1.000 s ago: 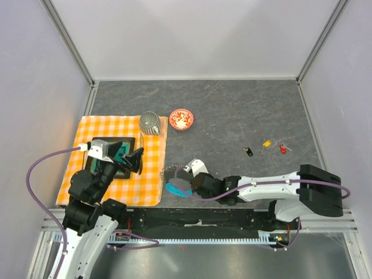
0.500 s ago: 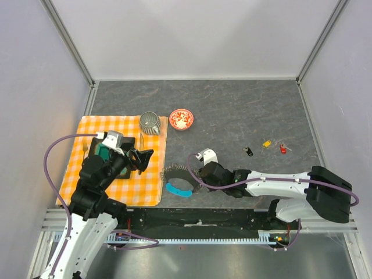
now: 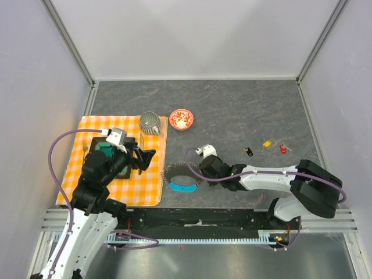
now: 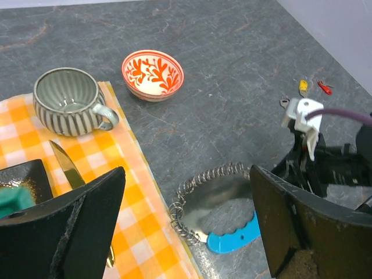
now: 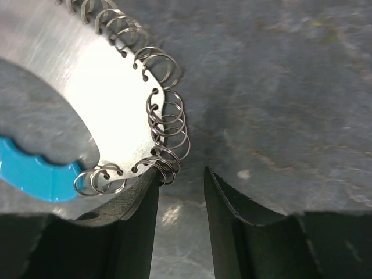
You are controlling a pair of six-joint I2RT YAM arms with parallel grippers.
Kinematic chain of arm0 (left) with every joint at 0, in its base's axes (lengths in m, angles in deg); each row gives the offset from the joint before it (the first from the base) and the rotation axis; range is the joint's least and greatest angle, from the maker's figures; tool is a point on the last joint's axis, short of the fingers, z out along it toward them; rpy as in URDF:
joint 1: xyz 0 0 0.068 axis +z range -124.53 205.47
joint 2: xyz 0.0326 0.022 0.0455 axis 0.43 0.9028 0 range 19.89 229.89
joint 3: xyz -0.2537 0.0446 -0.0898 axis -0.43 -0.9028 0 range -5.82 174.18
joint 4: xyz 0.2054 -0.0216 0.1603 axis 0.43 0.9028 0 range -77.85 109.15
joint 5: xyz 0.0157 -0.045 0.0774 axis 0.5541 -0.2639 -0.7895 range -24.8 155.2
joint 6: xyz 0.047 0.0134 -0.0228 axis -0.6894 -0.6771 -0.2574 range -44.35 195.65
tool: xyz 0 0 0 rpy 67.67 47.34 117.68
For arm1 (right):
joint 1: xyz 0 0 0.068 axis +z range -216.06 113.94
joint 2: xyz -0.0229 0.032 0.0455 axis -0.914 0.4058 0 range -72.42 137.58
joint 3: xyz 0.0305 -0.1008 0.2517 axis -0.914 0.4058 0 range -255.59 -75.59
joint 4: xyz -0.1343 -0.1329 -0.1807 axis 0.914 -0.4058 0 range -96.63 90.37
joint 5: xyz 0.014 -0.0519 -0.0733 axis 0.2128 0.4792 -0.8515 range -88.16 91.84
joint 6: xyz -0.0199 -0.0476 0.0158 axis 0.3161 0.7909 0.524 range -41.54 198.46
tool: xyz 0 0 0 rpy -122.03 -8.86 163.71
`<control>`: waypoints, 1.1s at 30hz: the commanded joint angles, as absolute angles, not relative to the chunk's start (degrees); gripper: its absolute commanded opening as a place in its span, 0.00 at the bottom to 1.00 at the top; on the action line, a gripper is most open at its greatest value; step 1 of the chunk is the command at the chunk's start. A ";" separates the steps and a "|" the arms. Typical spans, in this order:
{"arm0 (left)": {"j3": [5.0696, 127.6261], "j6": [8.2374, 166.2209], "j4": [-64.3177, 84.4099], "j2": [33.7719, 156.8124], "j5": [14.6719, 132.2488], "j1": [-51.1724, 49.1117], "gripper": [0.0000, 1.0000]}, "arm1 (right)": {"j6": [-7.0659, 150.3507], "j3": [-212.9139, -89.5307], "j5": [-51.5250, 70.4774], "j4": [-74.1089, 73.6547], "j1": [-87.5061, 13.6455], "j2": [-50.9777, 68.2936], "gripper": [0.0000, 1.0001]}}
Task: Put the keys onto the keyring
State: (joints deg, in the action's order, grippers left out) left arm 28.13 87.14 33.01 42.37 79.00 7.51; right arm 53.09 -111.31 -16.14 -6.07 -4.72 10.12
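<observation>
- Lying flat on the grey surface (image 3: 232, 104), the keyring (image 3: 180, 176) sits just in front of the arm bases, a little left of centre.
- From above its loop looks slightly oval, with the long axis running left to right. Wire coils fringe the far and left rim, and the blue tag (image 3: 182, 187) curves along the near rim.
- An orange checked cloth (image 3: 93, 131) lies just beside the ring's left edge. I cannot tell whether the coils touch it.
- A ribbed cup (image 3: 150, 122) stands on the cloth's far corner, with a knife (image 4: 67, 165) lying nearer in. A red bowl (image 3: 181, 119) stands on bare surface just beside the cup.
- The right hand (image 5: 181, 192) is low at the ring's right rim. Its fingers are a narrow gap apart with only bare surface between them, and the coils are right at one fingertip.
- The left hand (image 4: 186, 174) hangs over the cloth's edge, spread wide and empty.
- The keys lie in a loose row well to the right of the ring: the black key (image 3: 248, 151), the yellow key (image 3: 267, 143) and the red key (image 3: 283, 149).
- The right arm stretches across the surface between ring and keys.
</observation>
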 commanded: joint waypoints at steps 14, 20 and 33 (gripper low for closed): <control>36.26 88.66 29.11 58.45 89.46 7.98 0.94 | 64.83 -119.27 -13.46 -12.72 -15.43 4.40 0.46; 39.35 88.22 27.54 63.30 88.40 7.98 0.94 | 61.76 -119.27 -11.35 -14.22 -15.43 4.83 0.40; 39.09 87.07 28.06 66.03 90.07 8.24 0.94 | 61.67 -117.07 -5.81 -7.19 -18.16 11.25 0.29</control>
State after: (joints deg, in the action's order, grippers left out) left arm 37.09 87.18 29.56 65.29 87.90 7.78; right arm 62.45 -117.50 -9.63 -12.54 -17.46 10.82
